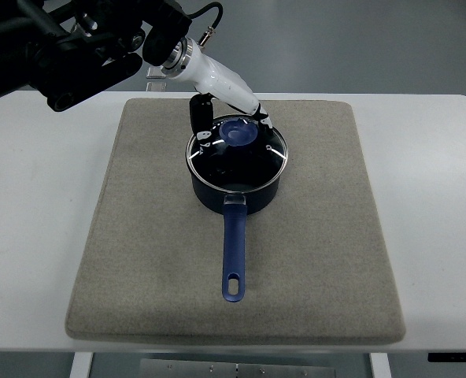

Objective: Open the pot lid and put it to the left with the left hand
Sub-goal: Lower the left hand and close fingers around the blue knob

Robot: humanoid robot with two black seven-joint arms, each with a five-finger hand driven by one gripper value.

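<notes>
Top view shows a white table (36,236) carrying a grey-beige mat (146,268) that covers most of its centre. A dark blue pot (237,193) stands on the mat, slightly toward the far edge of the table and roughly midway between the left and right edges. Its long blue handle (233,252) runs straight toward the near edge and ends in a hanging slot. The glass lid (237,153) sits level on the pot rim, closed, with a metal band around its circumference and a blue knob (238,132) at its centre. The left arm enters from the far-left corner of the table, with black upper segments and a white forearm (217,77) angled down toward the pot. The left robot hand (231,122) is positioned over the far side of the lid, at the knob. Dark fingers (198,114) reach down on the left of the knob and further fingers appear on its right near the lid rim, so the hand brackets the knob; whether the fingers actually press against the knob cannot be determined from this angle. The lid is not raised from the pot.
</notes>
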